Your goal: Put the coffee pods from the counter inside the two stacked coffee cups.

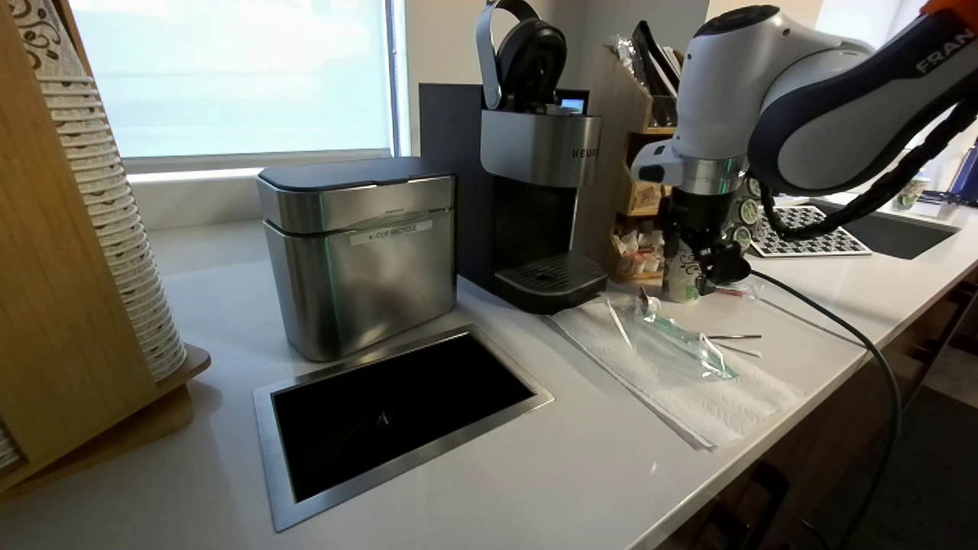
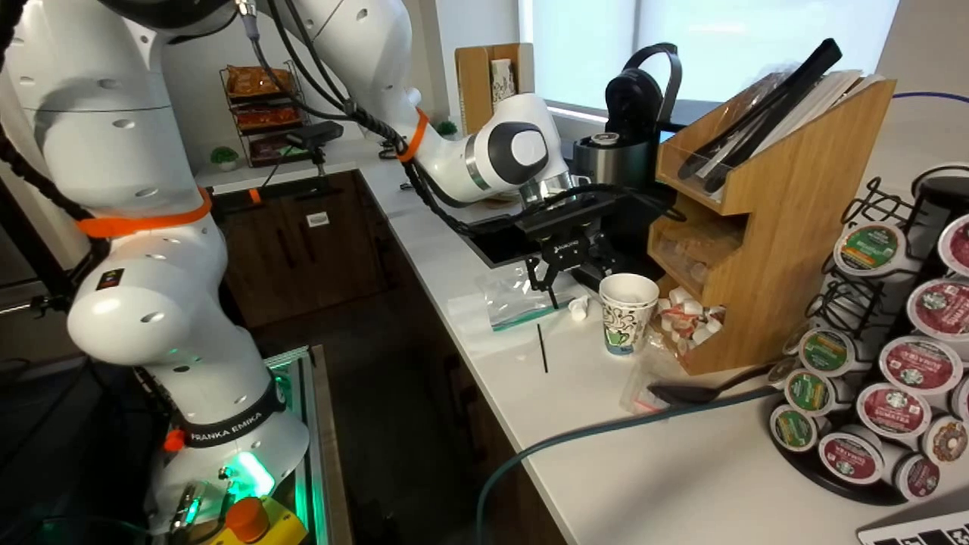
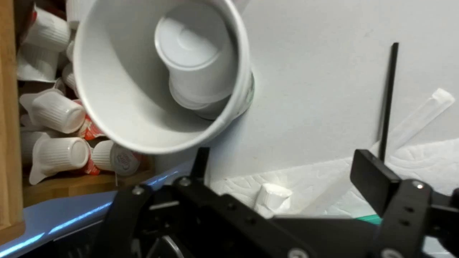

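The stacked cups [image 2: 625, 322] stand upright on the table [image 2: 651, 484], back from its front edge and close beside the wooden shelf [image 2: 795, 250], so that side leaves little room. In the wrist view, small tubs [image 3: 59, 154] lie right next to them. At least one white pod [image 3: 188, 43] sits inside the cups, against one wall; the wider part of the mouth shows bare lining. The jaws are spread wide apart and hold nothing, one tip near the cups' rim, the other near a thin black stick [image 3: 389, 100]. Bare table runs from the cups to that stick. Below the jaws, a paper towel [image 3: 304, 179] bears a small white item [image 3: 273, 199], too unclear to name. In an exterior view, a clear bag [image 1: 688, 350] lies on this towel, which reaches almost to the front edge. A cable [image 2: 583, 433] crosses between the cups and the pod rack [image 2: 804, 467], then drops over the edge.
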